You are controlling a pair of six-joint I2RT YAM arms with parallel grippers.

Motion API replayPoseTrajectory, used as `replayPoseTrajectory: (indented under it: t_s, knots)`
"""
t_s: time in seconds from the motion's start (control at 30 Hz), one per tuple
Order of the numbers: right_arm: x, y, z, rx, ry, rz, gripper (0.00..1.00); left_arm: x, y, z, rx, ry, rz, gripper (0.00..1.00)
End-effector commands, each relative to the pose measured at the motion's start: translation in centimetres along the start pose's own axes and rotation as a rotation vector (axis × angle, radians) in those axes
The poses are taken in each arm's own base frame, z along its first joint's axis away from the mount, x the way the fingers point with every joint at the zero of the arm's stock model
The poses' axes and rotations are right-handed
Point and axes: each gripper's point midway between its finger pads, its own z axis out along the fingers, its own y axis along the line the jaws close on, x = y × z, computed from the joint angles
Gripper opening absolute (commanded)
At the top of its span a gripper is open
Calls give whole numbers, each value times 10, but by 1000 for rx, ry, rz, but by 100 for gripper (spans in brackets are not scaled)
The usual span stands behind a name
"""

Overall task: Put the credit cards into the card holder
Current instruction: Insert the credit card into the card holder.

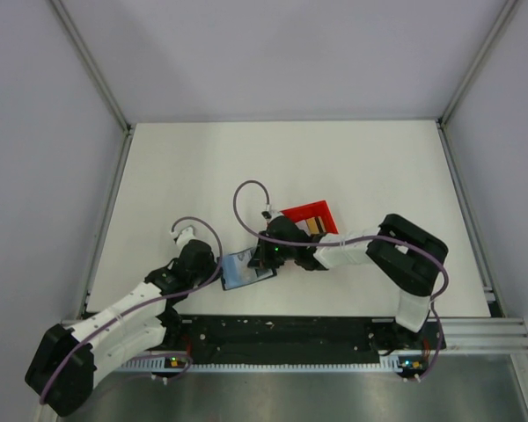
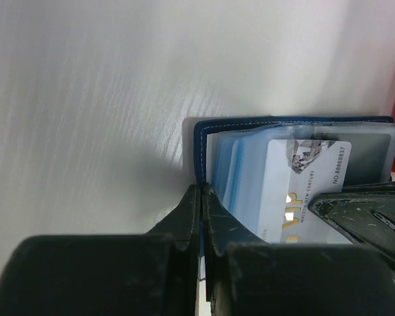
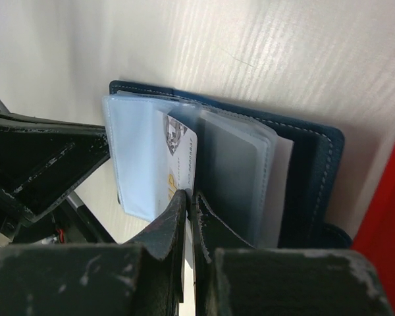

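The navy card holder (image 1: 240, 271) lies open on the table between the two grippers, its clear blue pockets fanned out. My left gripper (image 2: 203, 192) is shut on the holder's navy cover edge (image 2: 199, 141). My right gripper (image 3: 189, 195) is shut on a white credit card (image 3: 179, 155) printed with "VIP", which stands among the pockets of the holder (image 3: 316, 164). The same card shows in the left wrist view (image 2: 303, 187). More tan and orange cards (image 1: 314, 226) lie in the red bin (image 1: 306, 211).
The red bin stands just behind the right gripper and shows at the right edge of the right wrist view (image 3: 388, 230). The left gripper's fingers (image 3: 46, 164) sit close on the holder's left. Metal rails edge the table.
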Motion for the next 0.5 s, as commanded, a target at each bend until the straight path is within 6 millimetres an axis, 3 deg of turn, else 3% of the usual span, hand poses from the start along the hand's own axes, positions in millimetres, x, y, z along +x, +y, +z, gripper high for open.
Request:
replayPoseTrajectory:
  t_s: [0.0,0.37,0.47]
  knots:
    - [49,-5,10,26,170,-19,0,-4,-15,1,57,-5,-4,0]
    - [54,24,26,-54,193,35,0,2,-14,1,66,14,-22,0]
    - [55,30,26,-74,203,24,7,2,-15,1,71,13,-20,0]
